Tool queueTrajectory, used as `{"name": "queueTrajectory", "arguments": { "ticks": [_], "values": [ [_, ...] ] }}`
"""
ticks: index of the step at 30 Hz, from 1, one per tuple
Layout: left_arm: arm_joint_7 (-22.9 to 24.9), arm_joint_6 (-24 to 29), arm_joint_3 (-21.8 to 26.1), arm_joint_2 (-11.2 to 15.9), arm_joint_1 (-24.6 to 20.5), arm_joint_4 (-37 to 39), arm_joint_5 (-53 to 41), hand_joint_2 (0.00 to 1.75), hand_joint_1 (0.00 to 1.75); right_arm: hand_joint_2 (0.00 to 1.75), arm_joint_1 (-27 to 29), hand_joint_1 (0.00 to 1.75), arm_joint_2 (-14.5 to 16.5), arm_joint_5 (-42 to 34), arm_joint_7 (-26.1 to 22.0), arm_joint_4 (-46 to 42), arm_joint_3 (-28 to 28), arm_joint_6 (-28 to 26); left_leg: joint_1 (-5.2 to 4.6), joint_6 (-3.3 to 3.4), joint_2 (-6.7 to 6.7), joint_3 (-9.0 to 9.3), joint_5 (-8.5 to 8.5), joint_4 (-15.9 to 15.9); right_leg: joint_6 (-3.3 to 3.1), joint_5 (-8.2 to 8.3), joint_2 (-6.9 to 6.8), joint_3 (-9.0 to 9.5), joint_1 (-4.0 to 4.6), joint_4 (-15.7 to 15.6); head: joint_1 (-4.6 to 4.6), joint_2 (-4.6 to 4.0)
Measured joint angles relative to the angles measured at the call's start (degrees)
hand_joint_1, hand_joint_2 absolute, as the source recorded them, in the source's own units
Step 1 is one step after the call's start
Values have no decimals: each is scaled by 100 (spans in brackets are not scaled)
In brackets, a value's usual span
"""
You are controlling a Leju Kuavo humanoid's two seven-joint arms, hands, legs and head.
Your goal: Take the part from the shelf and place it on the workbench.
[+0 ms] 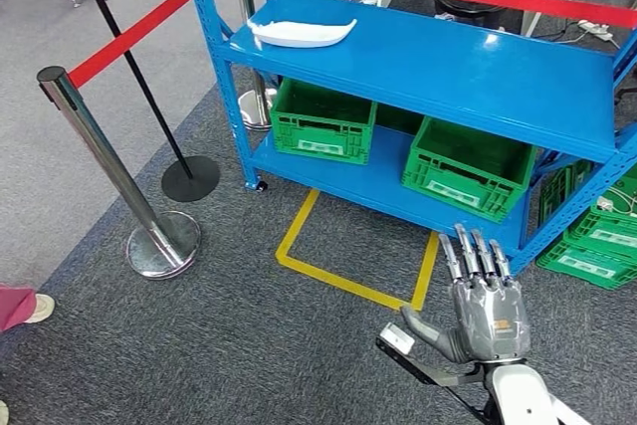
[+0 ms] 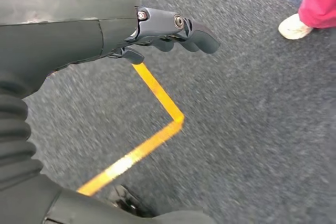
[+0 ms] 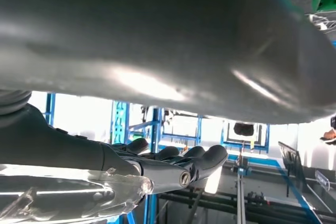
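The part (image 1: 301,32) is a long white curved piece lying on the top board of the blue shelf (image 1: 466,72), near its left end. My right hand (image 1: 485,301) is raised at the lower right, in front of the shelf and well short of the part, with its fingers stretched out and nothing in it. In the right wrist view the same hand (image 3: 174,163) shows straight fingers and no object. My left hand (image 2: 174,30) hangs over the grey carpet above a corner of yellow tape (image 2: 158,114), fingers extended and holding nothing.
Green crates (image 1: 322,121) (image 1: 466,166) sit on the lower shelf board, with more (image 1: 601,231) at the right. A yellow tape square (image 1: 353,256) marks the floor before the shelf. Chrome posts (image 1: 112,171) with a red belt stand left. A person's shoe (image 1: 34,308) is at far left.
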Motion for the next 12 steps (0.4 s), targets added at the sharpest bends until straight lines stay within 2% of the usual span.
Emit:
{"name": "queueTrajectory", "arguments": {
  "ticks": [3,4,7,8,9,11,12],
  "values": [
    [-55,3,8,1,-11,21,78,0,0,0,168,0,90,0,0,-1,-42,-232,-4,8,3,-7,3,5,10,8,3,40,-7,-6,-1,0],
    [-55,4,8,2,-13,24,80,0,0,0,214,0,134,0,0,-1,-51,-294,-11,30,5,-7,-1,13,31,19,12,55,-20,-25,-2,0],
    [-40,13,8,-3,-16,25,70,0,0,0,332,0,237,1,1,-20,-71,-370,2,175,61,123,68,-190,110,45,21,81,-33,-130,-3,0],
    [-34,16,8,-5,-9,25,67,0,0,0,361,0,255,2,0,-29,-80,-397,22,207,103,196,110,-307,125,-22,-6,48,-24,-54,2,0],
    [-24,19,8,-7,0,25,67,0,0,0,387,0,269,2,0,-36,-92,-426,46,214,154,255,140,-395,138,-153,-47,-39,-19,151,8,0],
    [-5,23,6,-10,16,25,71,0,0,0,442,0,293,2,1,-35,-112,-466,66,195,253,287,132,-422,197,-522,-102,-396,-44,844,13,0],
    [3,23,6,-12,20,25,73,0,0,0,460,0,299,2,1,-35,-118,-469,70,188,277,287,125,-418,215,-621,-110,-505,-53,1051,12,0]
  ]
}}
